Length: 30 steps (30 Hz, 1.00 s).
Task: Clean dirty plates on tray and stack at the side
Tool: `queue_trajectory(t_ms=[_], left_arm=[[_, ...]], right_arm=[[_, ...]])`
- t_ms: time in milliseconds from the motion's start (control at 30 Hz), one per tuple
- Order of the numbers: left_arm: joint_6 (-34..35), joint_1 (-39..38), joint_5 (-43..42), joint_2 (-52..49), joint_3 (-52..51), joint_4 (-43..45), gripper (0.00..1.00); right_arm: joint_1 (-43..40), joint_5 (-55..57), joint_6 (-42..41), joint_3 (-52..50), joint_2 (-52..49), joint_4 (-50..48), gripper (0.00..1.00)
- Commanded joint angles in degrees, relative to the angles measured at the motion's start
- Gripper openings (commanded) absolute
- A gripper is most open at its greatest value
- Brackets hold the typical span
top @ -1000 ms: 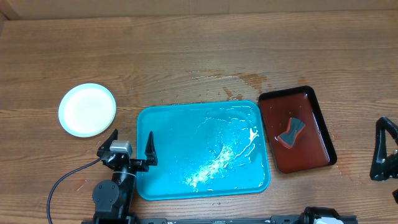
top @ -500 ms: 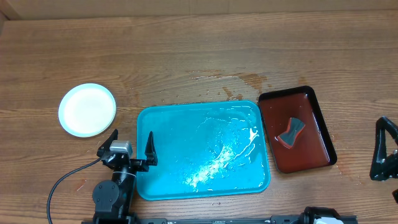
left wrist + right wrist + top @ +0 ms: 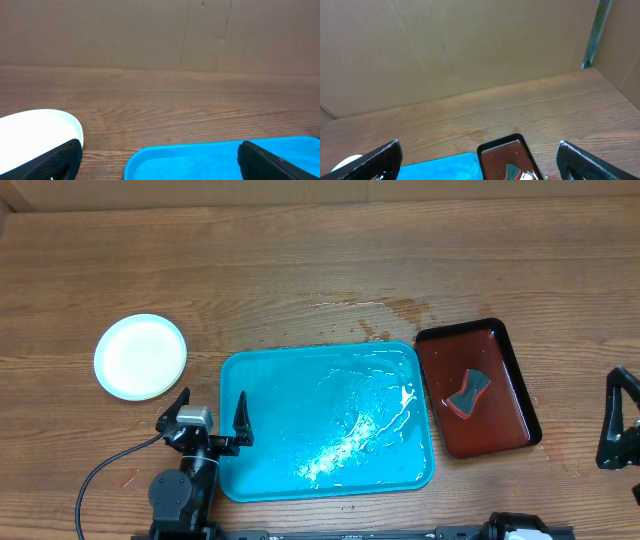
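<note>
The turquoise tray (image 3: 280,410) lies at the table's middle, wet and streaked with white foam, with no plate on it. A round white plate (image 3: 140,356) with a pale blue rim rests on the wood to its left, and its face looks clean. My left gripper (image 3: 212,398) is open over the tray's left edge with nothing between its fingers. The left wrist view shows the plate (image 3: 35,132) and the tray's corner (image 3: 200,157) ahead of the gripper (image 3: 160,147). My right gripper (image 3: 622,415) stands open at the far right edge, empty, and shows in its own view (image 3: 479,146).
A dark red-brown tray (image 3: 500,420) holding liquid sits right of the turquoise one, with a grey and red sponge (image 3: 469,392) in it. The right wrist view shows this tray (image 3: 502,150) too. A wet patch (image 3: 385,310) marks the wood behind the trays. A cardboard wall backs the table.
</note>
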State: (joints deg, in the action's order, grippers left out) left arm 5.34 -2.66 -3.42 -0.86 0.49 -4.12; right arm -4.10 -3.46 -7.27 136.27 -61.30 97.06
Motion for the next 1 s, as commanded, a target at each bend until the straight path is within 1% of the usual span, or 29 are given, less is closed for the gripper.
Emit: queue_trajectory(t_ms=[0, 200, 300, 367, 433, 633, 767, 967], left_arm=[[-1.55, -0.37, -0.63, 0.66, -0.22, -0.11, 1.0], [-1.53, -0.37, -0.61, 0.66, -0.22, -0.11, 1.0], [-1.55, -0.37, -0.63, 0.66, -0.22, -0.11, 1.0], [-1.55, -0.37, -0.63, 0.66, -0.22, -0.11, 1.0], [-1.53, -0.37, -0.61, 0.66, -0.22, -0.11, 1.0], [-1.53, -0.37, -0.61, 0.66, -0.22, -0.11, 1.0], [-1.55, -0.37, -0.63, 0.66, -0.22, -0.11, 0.99], [-1.55, -0.37, -0.61, 0.66, -0.22, -0.11, 1.0]], right_arm=[[0.31, 0.87, -0.22, -0.2, -0.17, -0.57, 1.0], [0.31, 0.07, -0.26, -1.01, 1.55, -3.69, 1.0], [0.28, -0.07, -0.24, -6.62, 5.4, -10.19, 1.0], [0.28, -0.07, -0.24, -13.66, 9.6, -16.35, 1.0], [0.31, -0.04, -0.24, -22.84, 14.6, -23.45, 1.0], [0.28, -1.57, -0.26, -48.57, 26.47, -39.71, 1.0], [0.28, -6.12, -0.28, -64.08, 32.3, -49.37, 1.0], [0.28, -14.08, -0.28, -84.21, 39.39, -65.59, 1.0]])
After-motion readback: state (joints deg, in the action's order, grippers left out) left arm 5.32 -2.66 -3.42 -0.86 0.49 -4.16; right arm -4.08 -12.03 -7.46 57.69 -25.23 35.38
